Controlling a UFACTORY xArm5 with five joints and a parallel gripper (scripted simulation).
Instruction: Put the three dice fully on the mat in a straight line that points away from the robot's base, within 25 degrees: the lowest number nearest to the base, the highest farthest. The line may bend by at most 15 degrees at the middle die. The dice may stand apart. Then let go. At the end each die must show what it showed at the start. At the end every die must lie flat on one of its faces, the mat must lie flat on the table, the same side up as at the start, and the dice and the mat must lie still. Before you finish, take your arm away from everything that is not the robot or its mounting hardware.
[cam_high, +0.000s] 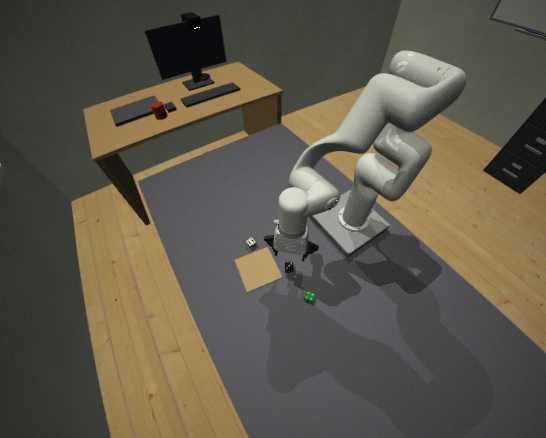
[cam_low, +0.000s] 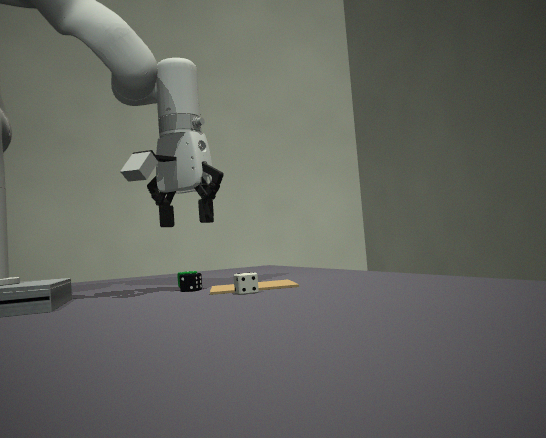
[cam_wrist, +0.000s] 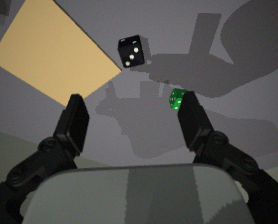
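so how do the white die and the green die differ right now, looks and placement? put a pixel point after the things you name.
The white die (cam_high: 251, 242) (cam_low: 246, 283) is white with black pips; the green die (cam_high: 309, 297) (cam_wrist: 176, 99) is green with white pips. In the exterior view the white die stands in front of the mat (cam_high: 258, 270) (cam_low: 280, 285) (cam_wrist: 55, 55), the green die mostly behind the black die (cam_high: 289, 267) (cam_low: 191, 282) (cam_wrist: 131, 51). Both are off the mat.
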